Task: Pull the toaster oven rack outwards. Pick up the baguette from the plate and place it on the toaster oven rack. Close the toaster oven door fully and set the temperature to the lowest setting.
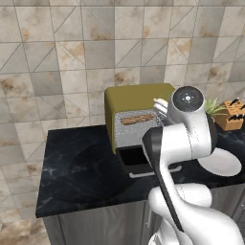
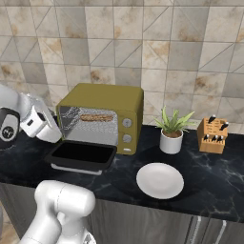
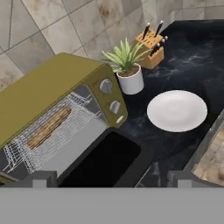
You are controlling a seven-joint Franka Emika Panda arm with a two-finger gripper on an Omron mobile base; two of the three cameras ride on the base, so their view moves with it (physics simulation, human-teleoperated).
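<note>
The dark marbled table (image 2: pixel 209 176) carries everything. On it stands the olive-yellow oven (image 2: pixel 107 102) — its black glass door (image 2: pixel 82 155) lies folded down flat in front, open. Inside, the wire rack (image 3: pixel 52 135) holds the bread loaf (image 3: pixel 49 127), lengthwise. No brand or lettering can be read on the oven or its knobs. To the oven's right sit a bare white plate (image 2: pixel 160 180), a potted plant (image 2: pixel 171 131) and a knife block (image 2: pixel 212 135). The pincer (image 3: pixel 112 177) hangs above the door, spread wide — holding nothing.
</note>
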